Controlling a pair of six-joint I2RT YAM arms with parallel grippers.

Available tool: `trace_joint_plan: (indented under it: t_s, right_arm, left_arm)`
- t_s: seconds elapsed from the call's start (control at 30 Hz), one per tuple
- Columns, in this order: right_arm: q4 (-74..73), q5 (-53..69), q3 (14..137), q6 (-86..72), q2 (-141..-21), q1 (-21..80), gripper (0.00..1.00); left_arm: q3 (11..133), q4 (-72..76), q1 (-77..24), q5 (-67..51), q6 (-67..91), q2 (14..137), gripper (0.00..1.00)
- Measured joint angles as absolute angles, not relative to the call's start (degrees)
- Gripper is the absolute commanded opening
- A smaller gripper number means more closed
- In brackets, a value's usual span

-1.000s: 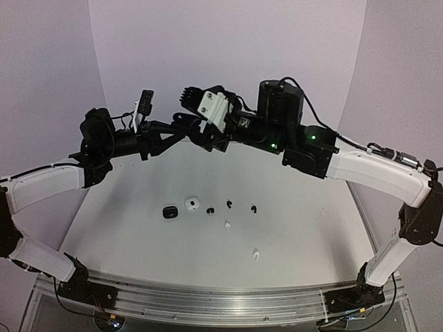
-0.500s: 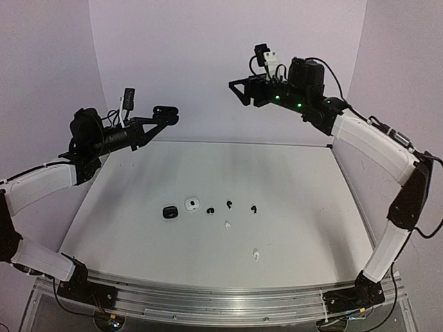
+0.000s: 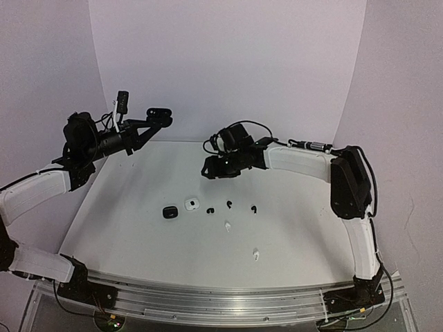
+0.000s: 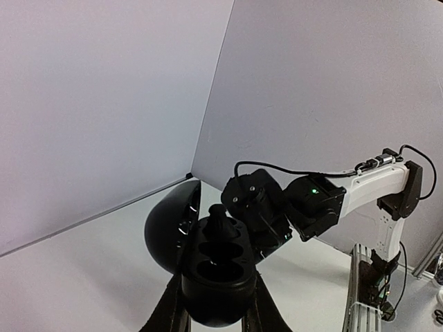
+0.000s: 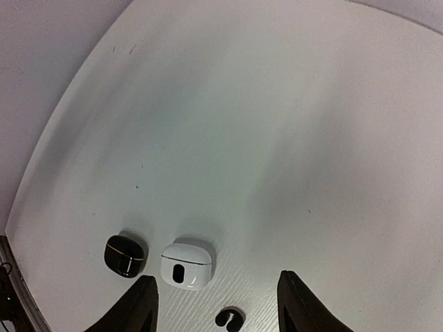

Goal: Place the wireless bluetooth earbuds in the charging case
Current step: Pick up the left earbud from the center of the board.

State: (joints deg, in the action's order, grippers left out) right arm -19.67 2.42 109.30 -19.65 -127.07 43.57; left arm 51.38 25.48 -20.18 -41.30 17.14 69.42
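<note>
My left gripper (image 4: 216, 315) clamped on open black pebble-shaped charging case (image 4: 216, 273), held aloft.
My right gripper (image 5: 218, 304) spread, above glossy white closed case (image 5: 185, 264).

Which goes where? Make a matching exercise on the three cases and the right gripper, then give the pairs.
1 open black case
2 shut black case
3 white case
4 right gripper

a lying just right of a black case, top view
b open, above the table
c held by the left gripper
d leftmost thing lying on the table, top view

Pairs: 1-c, 2-d, 3-a, 4-b
</note>
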Motion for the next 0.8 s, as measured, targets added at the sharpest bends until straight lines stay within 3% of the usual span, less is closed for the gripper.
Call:
trace_joint_plan:
  t_s: [0.27, 0.8]
  right_arm:
    - [-23.33, -1.43, 111.35, -21.78, -132.88, 46.67, 0.49]
    - [-28.31, -3.29, 112.18, -21.97, -136.27, 48.70, 0.49]
  left_arm:
    - [45.77, 28.31, -20.18, -42.57, 11.48, 67.01, 0.00]
    - [41.10, 39.51, -20.18, -55.45, 7.11, 64.76, 0.00]
